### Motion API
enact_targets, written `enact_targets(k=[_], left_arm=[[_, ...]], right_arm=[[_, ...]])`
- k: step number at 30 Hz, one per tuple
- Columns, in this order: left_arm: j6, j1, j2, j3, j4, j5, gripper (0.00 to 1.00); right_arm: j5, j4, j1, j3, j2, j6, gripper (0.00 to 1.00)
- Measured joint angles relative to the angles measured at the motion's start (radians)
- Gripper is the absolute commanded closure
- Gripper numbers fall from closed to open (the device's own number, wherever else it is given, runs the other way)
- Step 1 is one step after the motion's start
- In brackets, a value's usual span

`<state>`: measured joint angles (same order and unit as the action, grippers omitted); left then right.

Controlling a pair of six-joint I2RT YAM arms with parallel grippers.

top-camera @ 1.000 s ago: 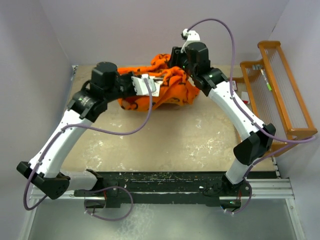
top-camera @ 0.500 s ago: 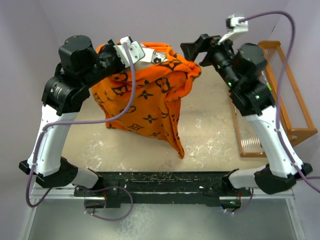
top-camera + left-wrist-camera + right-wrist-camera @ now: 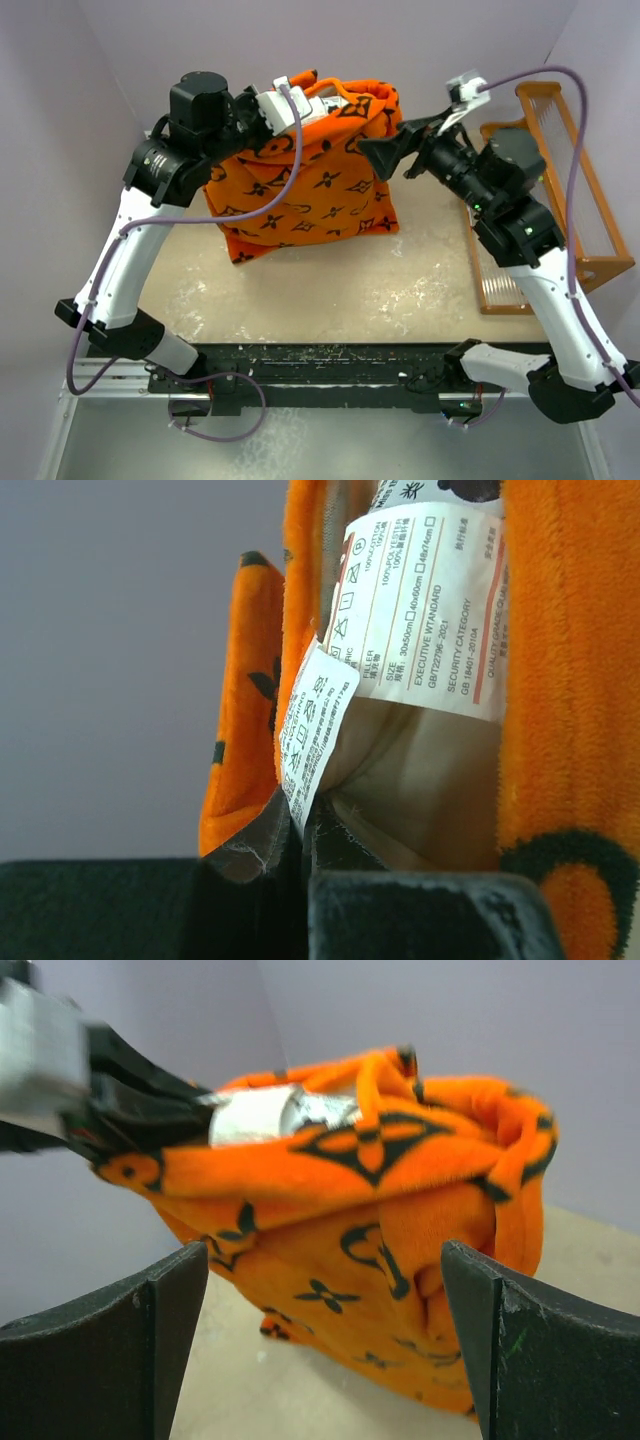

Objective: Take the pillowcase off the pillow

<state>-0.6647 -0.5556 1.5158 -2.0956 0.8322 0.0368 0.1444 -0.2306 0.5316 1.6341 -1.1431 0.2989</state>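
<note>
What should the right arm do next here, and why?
Probably move the open right pincer forward to grip the pillowcase at its top fold: the left pincer alone holds it raised, and the right touches nothing.

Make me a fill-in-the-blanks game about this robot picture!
The pillowcase is bright ___ with dark flowers. The left fingers hold it up by its ___ edge. The right fingers are wide ___ and hold nothing. The wooden rack stands on the robot's ___ side.
Missing words: orange, top, open, right.
</note>
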Motion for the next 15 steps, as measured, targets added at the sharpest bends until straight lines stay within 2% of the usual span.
enact_targets(k=[5, 7, 9, 13, 15], left_arm=[[0.0, 0.0, -0.003, 0.001, 0.004, 0.005, 1.0], [0.0, 0.0, -0.011, 0.013, 0.002, 0.009, 1.0], [0.0, 0.0, -0.022, 0.021, 0.006, 0.011, 1.0], [-0.001, 0.0, -0.05, 0.047, 0.01, 0.011, 1.0], [-0.002, 0.0, -0.063, 0.058, 0.011, 0.01, 1.0]], right_arm=[[-0.023, -0.034, -0.002, -0.047, -0.068, 0.0, 0.06], [-0.022, -0.033, -0.008, -0.045, -0.109, 0.001, 0.12], [-0.017, -0.032, -0.011, -0.043, -0.142, 0.003, 0.26], [0.01, -0.027, -0.02, -0.028, -0.175, 0.006, 0.67], [0.013, -0.024, -0.024, -0.031, -0.17, 0.006, 0.82]])
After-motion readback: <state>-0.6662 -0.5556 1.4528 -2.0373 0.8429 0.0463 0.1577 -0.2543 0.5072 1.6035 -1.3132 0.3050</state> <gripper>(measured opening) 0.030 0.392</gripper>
